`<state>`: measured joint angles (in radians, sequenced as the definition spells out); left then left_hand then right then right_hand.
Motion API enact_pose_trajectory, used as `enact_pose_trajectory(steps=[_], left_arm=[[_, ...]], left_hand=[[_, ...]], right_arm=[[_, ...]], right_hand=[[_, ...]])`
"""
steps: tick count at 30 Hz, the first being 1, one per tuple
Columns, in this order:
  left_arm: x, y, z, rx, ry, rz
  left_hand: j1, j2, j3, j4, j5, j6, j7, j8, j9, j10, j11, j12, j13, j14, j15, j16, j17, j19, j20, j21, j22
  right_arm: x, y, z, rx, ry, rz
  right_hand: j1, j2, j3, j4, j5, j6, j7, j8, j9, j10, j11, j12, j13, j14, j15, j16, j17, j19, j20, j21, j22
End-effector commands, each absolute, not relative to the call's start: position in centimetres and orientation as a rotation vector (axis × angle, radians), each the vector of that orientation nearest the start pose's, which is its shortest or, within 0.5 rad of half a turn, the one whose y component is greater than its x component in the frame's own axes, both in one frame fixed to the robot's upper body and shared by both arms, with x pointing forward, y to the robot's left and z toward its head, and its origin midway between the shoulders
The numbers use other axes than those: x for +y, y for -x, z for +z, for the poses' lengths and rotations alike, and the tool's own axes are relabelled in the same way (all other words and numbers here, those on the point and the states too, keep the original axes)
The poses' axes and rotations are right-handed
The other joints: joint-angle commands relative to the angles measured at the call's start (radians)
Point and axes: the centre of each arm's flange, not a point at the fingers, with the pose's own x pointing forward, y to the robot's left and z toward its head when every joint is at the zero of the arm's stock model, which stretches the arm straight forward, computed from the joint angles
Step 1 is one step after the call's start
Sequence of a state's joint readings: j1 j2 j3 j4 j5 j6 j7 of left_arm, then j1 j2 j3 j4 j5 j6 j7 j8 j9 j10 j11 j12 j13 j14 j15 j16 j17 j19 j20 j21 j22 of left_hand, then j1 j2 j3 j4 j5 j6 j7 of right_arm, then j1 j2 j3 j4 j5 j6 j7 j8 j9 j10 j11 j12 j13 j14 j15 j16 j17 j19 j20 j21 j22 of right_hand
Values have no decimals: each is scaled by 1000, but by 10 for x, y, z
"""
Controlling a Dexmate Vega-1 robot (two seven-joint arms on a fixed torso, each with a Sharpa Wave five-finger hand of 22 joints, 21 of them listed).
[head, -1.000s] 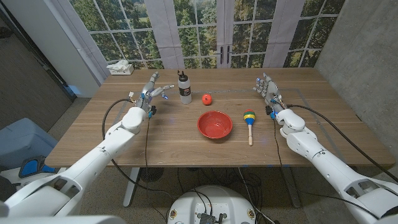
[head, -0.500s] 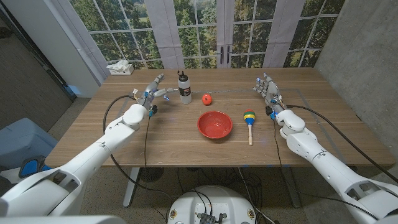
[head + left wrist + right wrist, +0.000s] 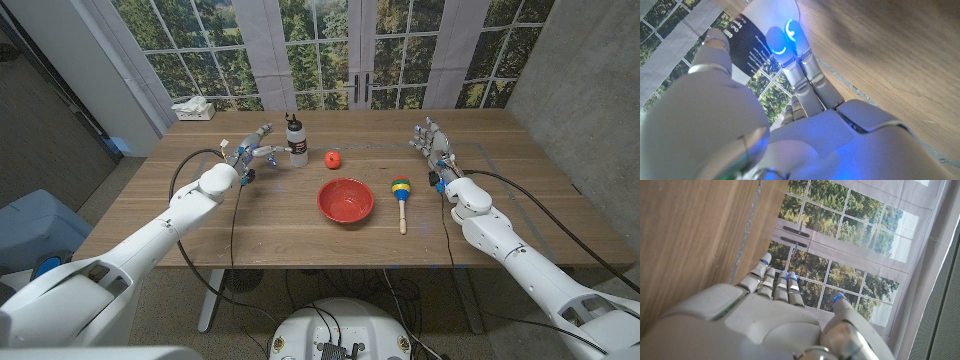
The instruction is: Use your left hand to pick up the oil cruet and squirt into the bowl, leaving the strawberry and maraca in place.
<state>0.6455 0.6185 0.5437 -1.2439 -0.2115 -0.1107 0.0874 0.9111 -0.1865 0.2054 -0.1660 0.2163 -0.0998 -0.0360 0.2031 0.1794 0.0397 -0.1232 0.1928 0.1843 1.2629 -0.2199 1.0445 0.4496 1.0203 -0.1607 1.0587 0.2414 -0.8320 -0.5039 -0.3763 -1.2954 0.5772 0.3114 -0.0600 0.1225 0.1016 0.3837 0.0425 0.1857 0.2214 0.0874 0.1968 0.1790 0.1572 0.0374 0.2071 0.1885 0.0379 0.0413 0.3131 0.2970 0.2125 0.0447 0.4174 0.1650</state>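
One oil cruet (image 3: 296, 141) (white, dark label, black cap) stands upright, left hand (image 3: 256, 150) fingers spread against it, ungripped.

Take the bowl (image 3: 345, 200) as your mark. Up and to its left stands the oil cruet (image 3: 296, 141), with your left hand (image 3: 250, 153) at its left side — fingertips at the bottle. The strawberry (image 3: 333, 158) sits between cruet and bowl, just right of the bottle — the one obstacle there. The maraca (image 3: 402, 194) lies right of the bowl; bare wood lies left of it.
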Motion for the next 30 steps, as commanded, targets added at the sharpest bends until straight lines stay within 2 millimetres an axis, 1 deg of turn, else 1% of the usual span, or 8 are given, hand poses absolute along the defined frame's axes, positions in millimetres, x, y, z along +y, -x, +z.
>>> enact_pose_trajectory(steps=[1, 5, 14, 15, 19, 24, 29, 30], left_arm=[[282, -693, 14, -480, -604, -162], [277, -696, 15, -473, -608, -182], [269, -706, 15, -468, -573, -248], [268, -707, 15, -466, -564, -260], [264, -711, 14, -469, -545, -290], [261, -713, 14, -463, -539, -316], [260, -714, 15, -468, -535, -308], [261, -714, 15, -468, -528, -309]], left_hand=[[13, 4, -12, 4, 10, -1, 5, 1, 4, 12, 1, 5, 1, 12, -2, -11, -7, 14, -48, 6, -5], [17, 9, -30, 8, 14, -6, 0, -1, 4, 6, 0, -2, 1, -4, -4, -56, -56, 4, -48, 2, -17], [22, 13, -48, 12, 18, 3, 4, 2, 5, 24, 1, 3, 1, 9, -5, -72, -78, -2, -46, -1, -28], [23, 14, -51, 13, 19, 8, -1, 4, 5, 33, -3, 6, 1, 11, -5, -75, -82, -2, -46, -1, -30], [24, 19, -57, 15, 21, 17, 0, 7, 5, 53, -2, 10, 1, 15, -5, -82, -90, -1, -46, -1, -33], [28, 26, -64, 19, 24, 33, -2, 11, 5, 87, -8, 17, 1, 25, -5, -95, -109, 4, -46, 1, -38], [37, 35, -71, 21, 25, 73, -9, 22, 5, 135, -19, 24, 1, 49, -5, -111, -141, 18, -47, 6, -42], [40, 39, -71, 22, 25, 81, -7, 24, 6, 145, -17, 26, 1, 55, -5, -113, -148, 20, -47, 7, -42]], right_arm=[[-296, -648, -24, -624, 6, 101], [-296, -647, -25, -624, 6, 95], [-297, -645, -27, -615, 13, 88], [-297, -645, -27, -614, 10, 86], [-297, -645, -26, -616, 17, 82], [-298, -644, -25, -618, 18, 75], [-299, -644, -26, -616, 14, 73], [-299, -644, -26, -616, 15, 75]], right_hand=[[3, 0, 3, -8, 2, 4, 4, -3, 2, 10, 4, -3, 4, 3, 7, -2, -1, 11, 2, -2, 5], [3, 0, 3, -9, 2, 5, 5, -3, 2, 12, 3, -3, 4, 4, 7, -2, -2, 12, 2, -4, 5], [2, 1, 1, -12, 2, 6, 5, -3, 2, 12, 6, -4, 4, 6, 9, -3, -3, 13, 3, -8, 6], [2, 1, 1, -12, 2, 6, 5, -3, 2, 12, 6, -4, 4, 6, 9, -4, -4, 13, 3, -8, 6], [1, 2, 1, -13, 2, 6, 5, -3, 2, 12, 5, -4, 4, 6, 10, -4, -4, 14, 3, -9, 6], [0, 2, 0, -14, 2, 6, 5, -3, 2, 13, 6, -4, 4, 7, 10, -5, -5, 16, 4, -12, 6], [-1, 3, -1, -14, 2, 6, 5, -4, 2, 13, 6, -4, 4, 9, 11, -5, -5, 18, 5, -13, 6], [-1, 3, -1, -14, 2, 6, 5, -4, 2, 13, 6, -4, 4, 10, 11, -5, -5, 18, 5, -13, 6]])
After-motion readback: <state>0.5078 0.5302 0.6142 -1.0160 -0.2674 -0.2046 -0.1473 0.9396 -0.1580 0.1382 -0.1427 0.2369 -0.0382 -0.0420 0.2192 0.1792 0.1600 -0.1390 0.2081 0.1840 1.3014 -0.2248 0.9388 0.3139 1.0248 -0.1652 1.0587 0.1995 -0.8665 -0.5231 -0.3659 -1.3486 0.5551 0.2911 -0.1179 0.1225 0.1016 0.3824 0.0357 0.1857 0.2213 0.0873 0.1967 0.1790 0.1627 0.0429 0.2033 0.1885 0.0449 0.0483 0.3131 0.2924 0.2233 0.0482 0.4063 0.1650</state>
